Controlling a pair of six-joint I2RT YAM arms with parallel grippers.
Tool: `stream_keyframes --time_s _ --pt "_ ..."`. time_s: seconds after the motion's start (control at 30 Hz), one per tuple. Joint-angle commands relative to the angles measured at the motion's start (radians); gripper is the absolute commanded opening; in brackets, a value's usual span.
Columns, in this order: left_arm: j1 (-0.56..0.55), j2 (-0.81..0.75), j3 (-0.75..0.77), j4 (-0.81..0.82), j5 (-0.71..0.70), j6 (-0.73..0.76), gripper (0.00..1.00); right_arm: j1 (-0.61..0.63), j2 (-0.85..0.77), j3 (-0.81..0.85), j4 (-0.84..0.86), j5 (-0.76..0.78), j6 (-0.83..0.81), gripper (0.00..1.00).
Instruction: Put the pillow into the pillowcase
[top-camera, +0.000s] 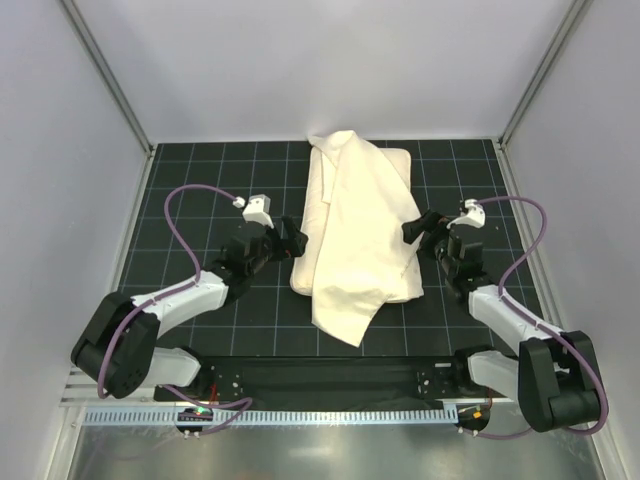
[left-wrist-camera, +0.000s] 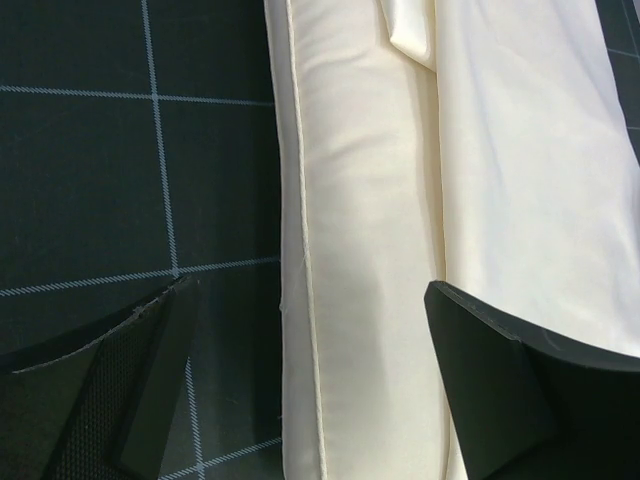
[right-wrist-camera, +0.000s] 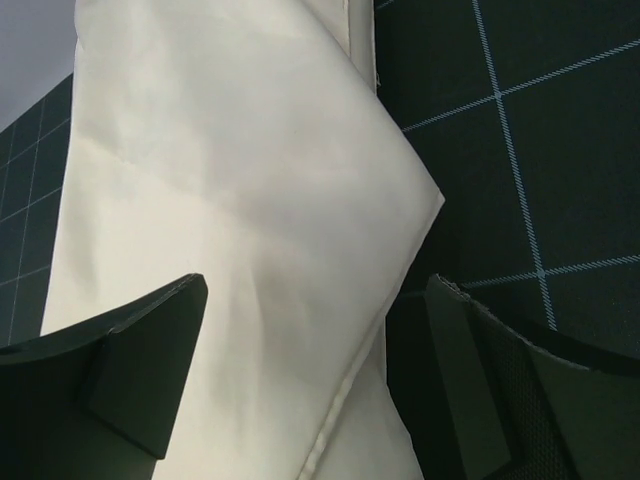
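Black gridded worktop (top-camera: 190, 180), walled in pale grey panels: between my two pincers lies the pillow (top-camera: 312, 215), its long side running away from me, with the pillowcase (top-camera: 360, 230) draped slantwise across its top. My left pincer (top-camera: 297, 243) stands with jaws spread wide, holding nothing, just beside the pillow's left flank. Seen from that wrist, the seamed edge of the pillow sits in the gap between my fingers (left-wrist-camera: 130, 390), the pillowcase overlapping it toward the right-hand finger. My right pincer (top-camera: 416, 230) is likewise wide and empty, close at the opposite flank. From its wrist, a corner of the pillowcase juts out between the fingers, with bare worktop beyond it to the right. Nearer my bases than either pincer, one limp corner of the pillowcase trails off the pillow's near end onto the worktop. Pillow not yet inside the pillowcase.
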Motion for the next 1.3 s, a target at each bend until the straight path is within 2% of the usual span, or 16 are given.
stream_keyframes --time_s 0.0,0.1,0.23,0.4,0.5,0.6,0.63,0.7,0.77,0.87,1.07,1.13,1.27 --pt "0.0 -0.027 0.025 0.052 -0.011 0.016 1.0 0.006 0.019 0.079 -0.026 0.016 -0.011 1.0" --pt "0.0 -0.019 0.031 0.045 -0.008 0.016 1.0 0.007 0.042 0.105 -0.062 0.023 -0.017 0.99" --pt "0.0 0.016 0.048 0.038 0.023 0.007 1.0 0.013 0.082 0.112 -0.037 -0.015 -0.029 0.91" --pt "0.0 0.058 0.072 0.015 0.038 -0.009 1.0 0.027 0.128 0.152 -0.066 -0.05 -0.032 0.9" --pt "0.0 0.099 0.115 -0.061 0.009 -0.022 1.0 0.035 0.163 0.168 -0.063 -0.067 -0.034 0.84" --pt "0.0 0.134 0.154 -0.087 0.026 -0.026 1.0 0.046 0.178 0.175 -0.059 -0.084 -0.043 0.73" --pt "0.0 0.138 0.155 -0.087 0.029 -0.029 1.0 0.05 0.178 0.177 -0.051 -0.087 -0.046 0.57" --pt "0.0 0.141 0.158 -0.087 0.031 -0.03 1.0 0.052 0.166 0.175 -0.053 -0.077 -0.052 0.44" --pt "0.0 0.142 0.158 -0.087 0.032 -0.029 1.0 0.053 0.143 0.171 -0.066 -0.052 -0.052 0.23" --pt "0.0 0.144 0.16 -0.087 0.034 -0.029 1.0 0.052 0.102 0.161 -0.106 0.06 -0.046 0.04" --pt "0.0 0.188 0.19 -0.11 0.058 -0.03 1.0 0.052 -0.114 0.071 -0.174 0.386 0.05 0.04" --pt "0.001 0.199 0.201 -0.11 0.072 -0.035 1.0 0.047 -0.202 0.022 -0.178 0.451 0.098 0.04" --pt "0.0 0.252 0.232 -0.13 0.109 -0.041 1.0 0.041 -0.245 -0.012 -0.198 0.529 0.133 0.04"
